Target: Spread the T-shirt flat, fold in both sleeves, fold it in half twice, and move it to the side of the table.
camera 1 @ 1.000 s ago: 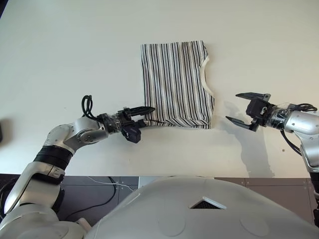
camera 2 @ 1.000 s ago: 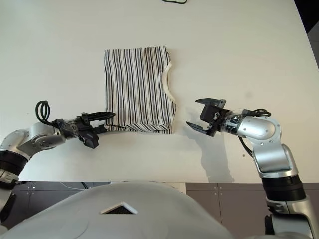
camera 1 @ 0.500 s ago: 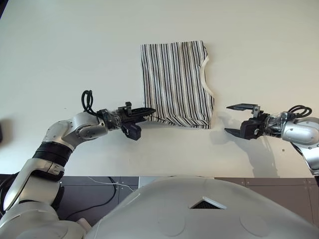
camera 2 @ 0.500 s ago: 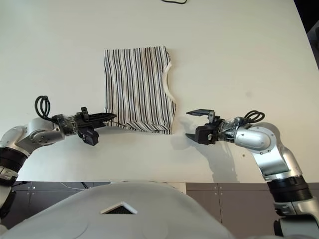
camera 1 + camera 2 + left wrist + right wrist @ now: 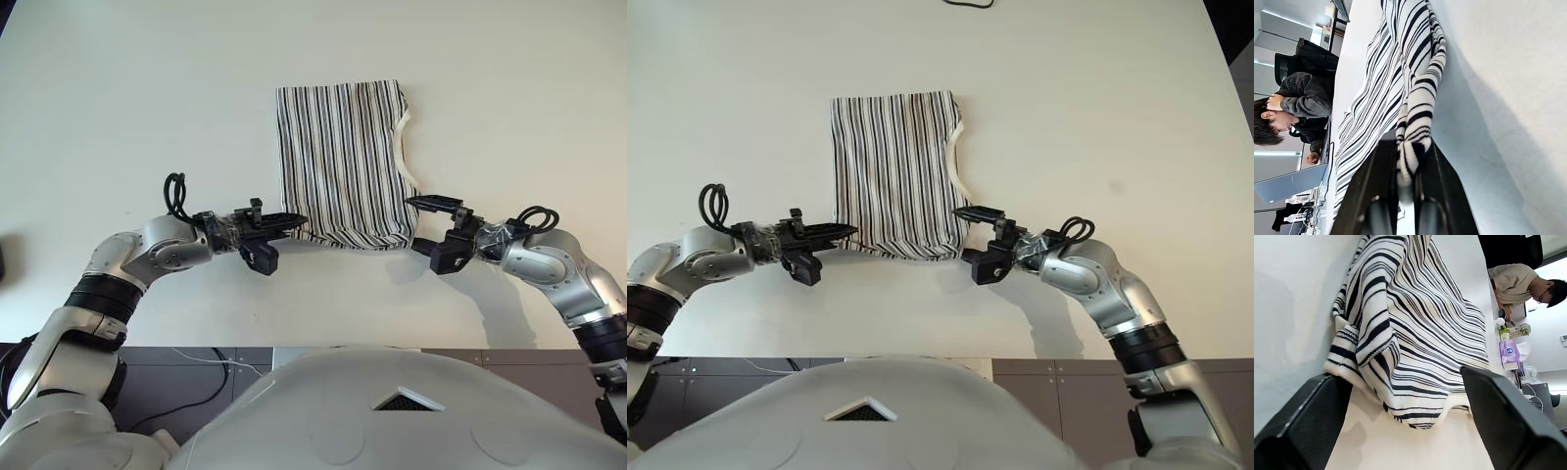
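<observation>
The striped T-shirt (image 5: 343, 162) lies folded into a narrow rectangle on the white table (image 5: 147, 98), white neck trim along its right side. My left gripper (image 5: 290, 218) is at the shirt's near left corner. In the left wrist view, the left gripper (image 5: 1408, 164) is shut on the T-shirt (image 5: 1410, 122), with striped hem pinched between the fingers. My right gripper (image 5: 416, 223) is open at the near right corner, one finger above the cloth. In the right wrist view, the right gripper (image 5: 1398, 377) straddles the T-shirt (image 5: 1415, 328) corner.
A black cable (image 5: 970, 3) pokes in at the table's far edge. The table's near edge (image 5: 294, 345) runs just below both arms. White tabletop stretches wide to the left and right of the shirt.
My right gripper has swung left from open table to the shirt's near right corner, still open. The left gripper has stayed at the near left corner, closing on the hem.
</observation>
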